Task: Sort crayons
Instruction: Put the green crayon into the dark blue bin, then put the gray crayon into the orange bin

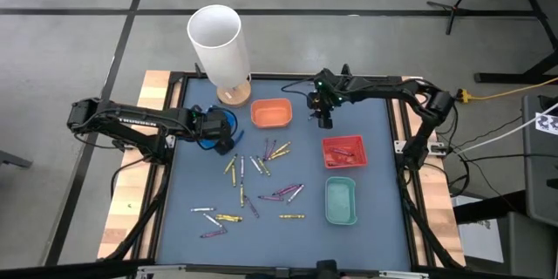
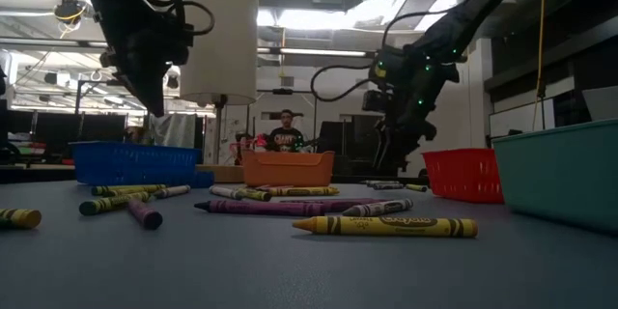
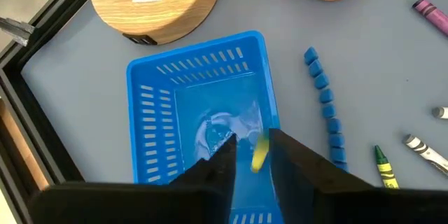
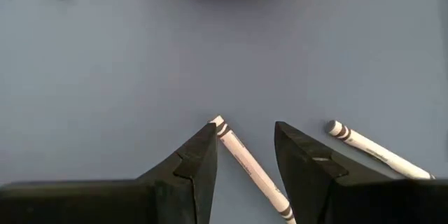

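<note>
Four trays: blue tray [image 1: 223, 127], orange tray [image 1: 271, 112], red tray [image 1: 345, 151], green tray [image 1: 340, 200]. Left gripper [image 3: 250, 155] releases a yellow crayon [image 3: 259, 155] above the blue tray; right gripper [image 4: 245, 148] fingers are parted over a white crayon [image 4: 250, 169].

On the round wooden lamp base [image 3: 157, 3] my left wrist camera showed a small white sticker that read something like "LAMP2/2", though I could not be sure of it. My left arm [image 1: 139, 125] carried white lettering, "TROSSEN". The yellow crayon [image 2: 386, 225] nearest the low camera bore a dark oval maker's mark, too small to read.
</note>
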Robot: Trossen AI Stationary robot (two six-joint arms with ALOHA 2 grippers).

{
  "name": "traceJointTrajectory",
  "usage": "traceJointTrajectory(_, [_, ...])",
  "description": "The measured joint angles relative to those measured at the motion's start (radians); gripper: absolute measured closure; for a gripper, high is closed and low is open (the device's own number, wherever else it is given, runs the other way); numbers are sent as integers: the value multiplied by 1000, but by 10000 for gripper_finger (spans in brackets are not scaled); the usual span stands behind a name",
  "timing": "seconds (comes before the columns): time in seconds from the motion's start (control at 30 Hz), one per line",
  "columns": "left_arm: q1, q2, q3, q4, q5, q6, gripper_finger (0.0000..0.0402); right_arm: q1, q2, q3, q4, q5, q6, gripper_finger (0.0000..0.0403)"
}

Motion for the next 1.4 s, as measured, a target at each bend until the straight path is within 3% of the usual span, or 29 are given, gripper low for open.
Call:
traceJointTrajectory(0.23, [0,0,0,0,0,-2,294,0,0,0,-3,0,-21,261])
traceJointTrajectory(0.6, [0,0,0,0,0,-2,293,0,2,0,-13,-9,-58,261])
traceJointTrajectory(1.07, [0,0,0,7,-1,-2,292,0,108,4,7,20,-70,261])
traceJointTrajectory(1.4, [0,0,0,21,0,-1,292,1,111,3,7,24,-70,343])
